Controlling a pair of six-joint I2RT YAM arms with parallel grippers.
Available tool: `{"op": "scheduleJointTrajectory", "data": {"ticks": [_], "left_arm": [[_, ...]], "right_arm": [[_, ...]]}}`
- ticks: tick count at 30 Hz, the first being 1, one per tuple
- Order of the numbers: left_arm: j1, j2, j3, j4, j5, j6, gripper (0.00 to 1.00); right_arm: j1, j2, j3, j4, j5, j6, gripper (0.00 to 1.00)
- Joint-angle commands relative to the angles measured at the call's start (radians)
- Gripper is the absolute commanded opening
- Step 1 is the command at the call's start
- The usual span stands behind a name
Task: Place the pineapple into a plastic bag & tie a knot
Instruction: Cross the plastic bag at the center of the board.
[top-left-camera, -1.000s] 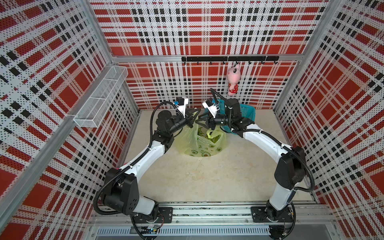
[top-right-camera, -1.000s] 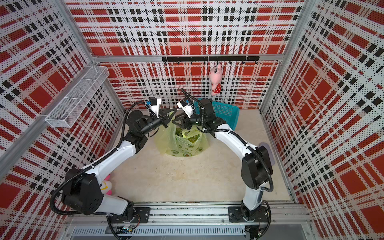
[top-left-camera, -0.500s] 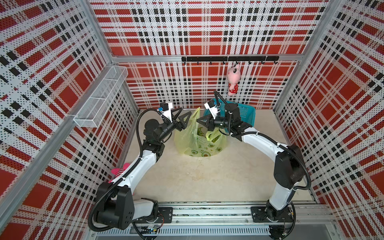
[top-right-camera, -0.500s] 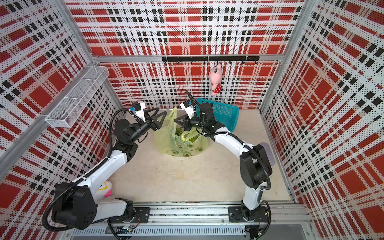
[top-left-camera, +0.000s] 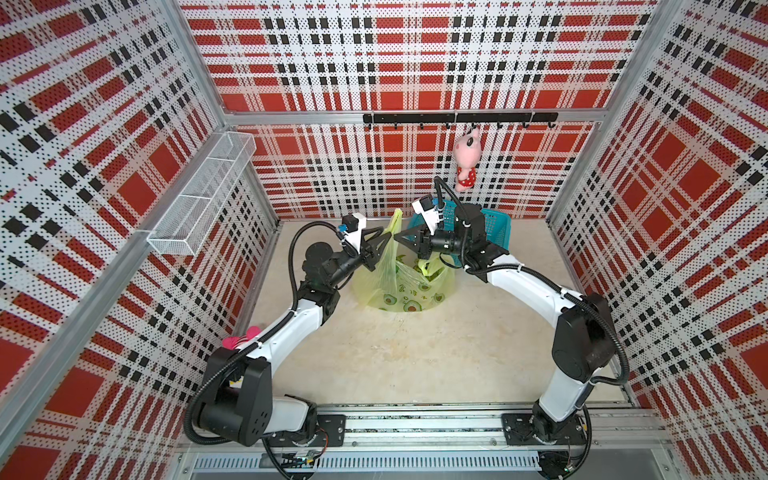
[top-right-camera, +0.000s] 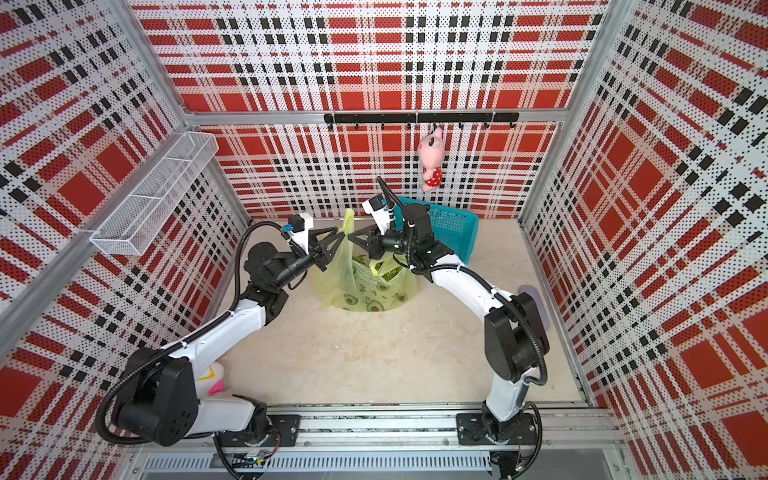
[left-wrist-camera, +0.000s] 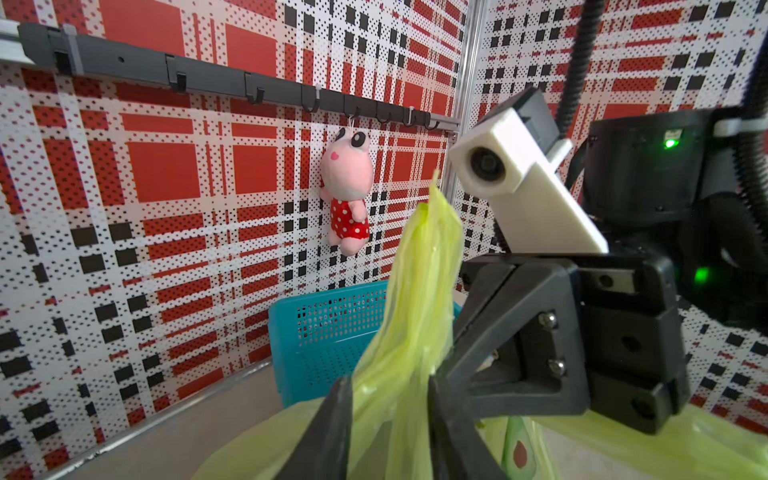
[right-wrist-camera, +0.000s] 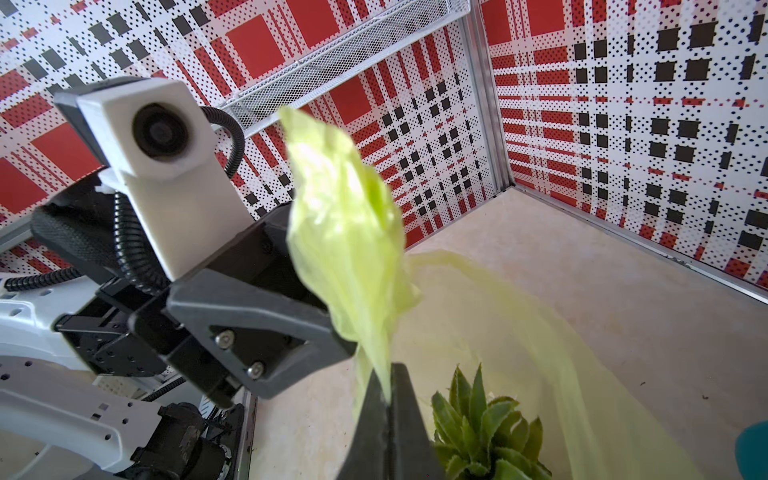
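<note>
Working outward from the near rail, both arm bases sit where they were and only the forearms have shifted. Past mid-table the plastic bag (top-left-camera: 399, 291) rests on the table (top-left-camera: 415, 361) with the pineapple (right-wrist-camera: 486, 432) already inside; its green crown shows in the bag's mouth in the right wrist view. The latest change is at the left gripper (top-left-camera: 385, 238). Half a second ago it stood wide open, drawn off to the left and clear of the bag. It has now come back and is drawing its jaws in on the raised handle strip (top-left-camera: 396, 219), and in the left wrist view plastic fills the whole gap between its fingers (left-wrist-camera: 332, 419). The right gripper (right-wrist-camera: 388, 395), reaching in from the right, stays clamped shut on that same strip, its tips just beside the left's. Judgement: this is a regrasp — the strip is now held from the right only, taut and upright, ready to be worked. Placement is done, but no knot is visible and tying remains. What appears to be the second handle (top-left-camera: 429, 264) lies slack on the bag's right side — it will need collecting. Just behind the bag, to the right, stands the teal basket (top-left-camera: 494, 226). On the far wall the plush toy (top-left-camera: 465, 164) hangs unchanged.
</note>
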Motion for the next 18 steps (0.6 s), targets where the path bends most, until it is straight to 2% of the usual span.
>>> {"op": "scheduleJointTrajectory", "data": {"ticks": [1,3,6,9,11,18], "left_arm": [[-0.005,0.016,0.043,0.026,0.041,0.027,0.2],[-0.005,0.023,0.05,0.025,0.058,0.029,0.14],[-0.007,0.034,0.057,0.025,0.076,0.028,0.05],[-0.011,0.041,0.059,0.024,0.078,0.026,0.03],[-0.012,0.047,0.059,0.024,0.077,0.024,0.03],[-0.017,0.054,0.056,0.023,0.069,0.023,0.04]], "right_arm": [[-0.013,-0.054,-0.002,0.006,-0.007,0.0,0.0],[-0.021,-0.061,-0.005,0.0,0.0,0.003,0.06],[-0.034,-0.078,-0.007,-0.013,0.021,0.006,0.24],[-0.04,-0.101,-0.013,-0.03,0.048,0.002,0.44],[-0.042,-0.109,-0.009,-0.039,0.075,0.008,0.52],[-0.048,-0.092,0.066,-0.133,0.161,0.036,0.56]]}}
